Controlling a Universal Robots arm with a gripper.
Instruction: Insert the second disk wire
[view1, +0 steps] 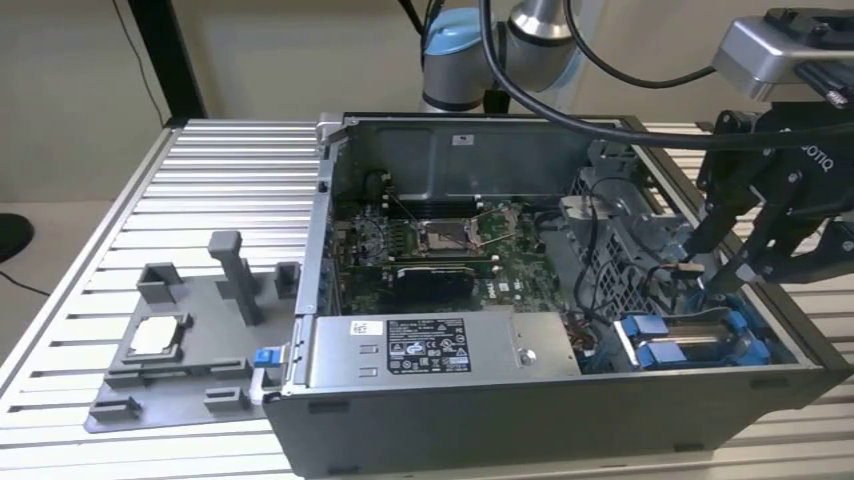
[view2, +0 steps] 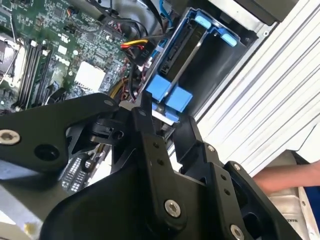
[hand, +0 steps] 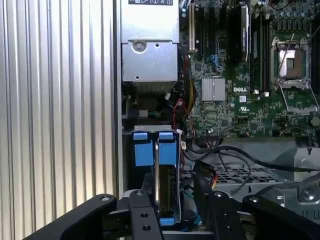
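Two fingers: spread wide, nothing clamped between them
Gripper: above computer case, front corner on the exterior view's right, over and beside blue drive caddy
Disk wire: yellow-red strands just beside caddy's end, apart from fingers
Progress: plug seating not discernible; insertion judged unfinished

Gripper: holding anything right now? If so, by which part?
Nothing held: the gripper is open by the blue drive carriers; the disk wire lies apart from it.
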